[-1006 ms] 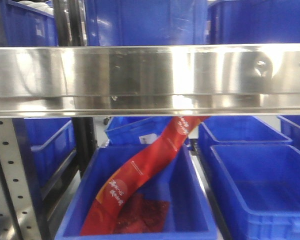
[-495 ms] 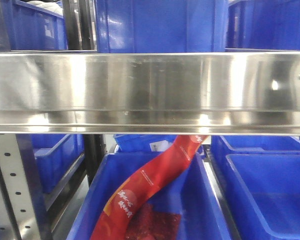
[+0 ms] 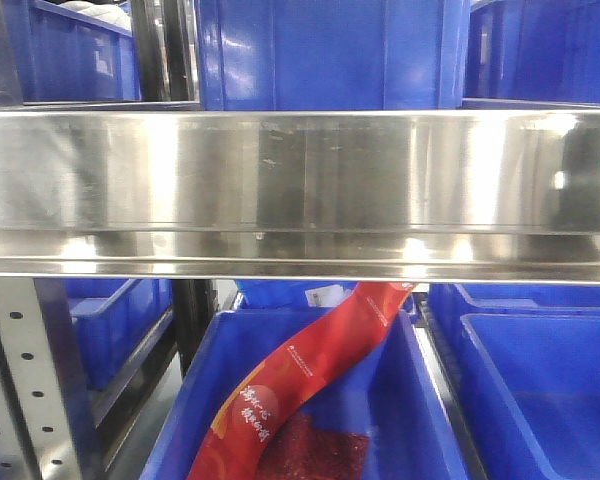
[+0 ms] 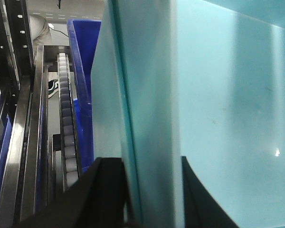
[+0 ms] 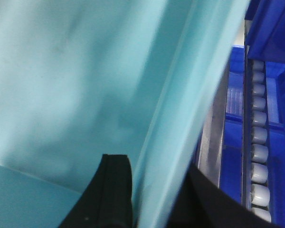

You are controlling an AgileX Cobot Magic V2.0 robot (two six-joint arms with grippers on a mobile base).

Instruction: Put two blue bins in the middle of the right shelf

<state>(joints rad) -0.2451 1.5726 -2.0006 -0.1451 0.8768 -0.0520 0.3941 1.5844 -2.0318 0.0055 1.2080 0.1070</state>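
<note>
Left claw (image 4: 133, 190) and right claw (image 5: 152, 194) each clamped a side wall of the bin (image 4: 204, 104), held before the shelf (image 3: 300, 180); rigid, smooth plastic, probably light, best gripped at its rim.

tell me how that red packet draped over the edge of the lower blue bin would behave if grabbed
The red packet probably flops: it bends in a curve from the blue bin's back rim down to its floor. It looks thin and flat, so likely light for its size. Its glossy printed film suggests a slippery surface, so a pinch on it might slide.
</note>
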